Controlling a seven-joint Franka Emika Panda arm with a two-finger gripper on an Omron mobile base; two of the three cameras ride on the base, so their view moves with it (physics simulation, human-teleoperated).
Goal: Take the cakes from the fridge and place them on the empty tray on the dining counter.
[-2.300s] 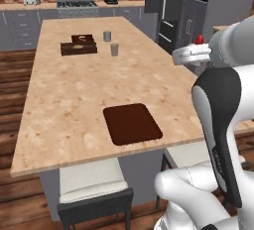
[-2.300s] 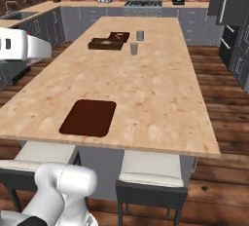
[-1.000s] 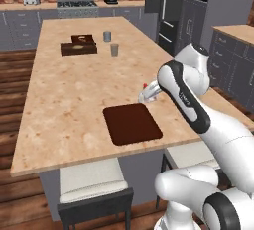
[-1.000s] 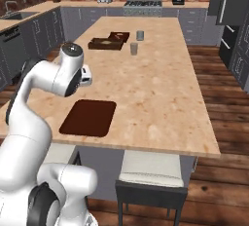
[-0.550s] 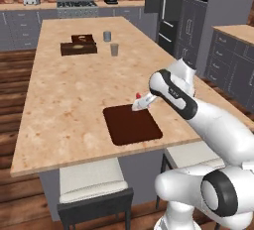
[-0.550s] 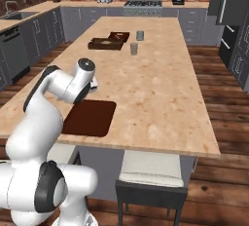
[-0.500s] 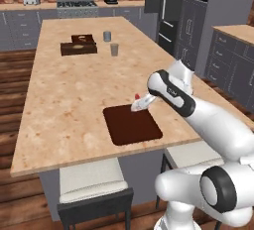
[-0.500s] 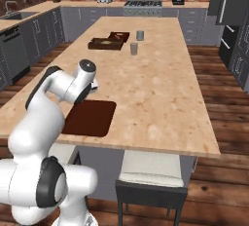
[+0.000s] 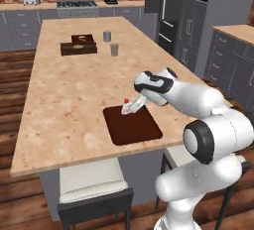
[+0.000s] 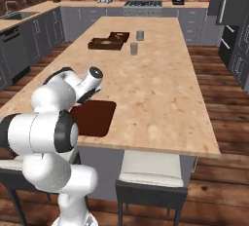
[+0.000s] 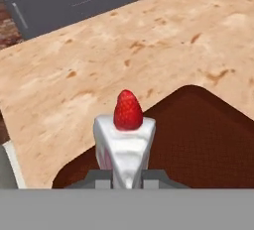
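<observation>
The dining counter (image 9: pixel 69 100) stretches away beneath and beyond the gripper (image 9: pixel 130 109), its beige top reaching far ahead of the fingers. The empty tray (image 9: pixel 133 125) lies directly under the gripper on the counter's near edge, its dark reddish surface spreading below the fingertips in the hand view (image 11: pixel 208 140). The gripper is clenched on the white cake (image 11: pixel 124 149), which sits pinched between the two fingers, its red berry (image 11: pixel 128 110) on top, held just over the tray's far edge.
</observation>
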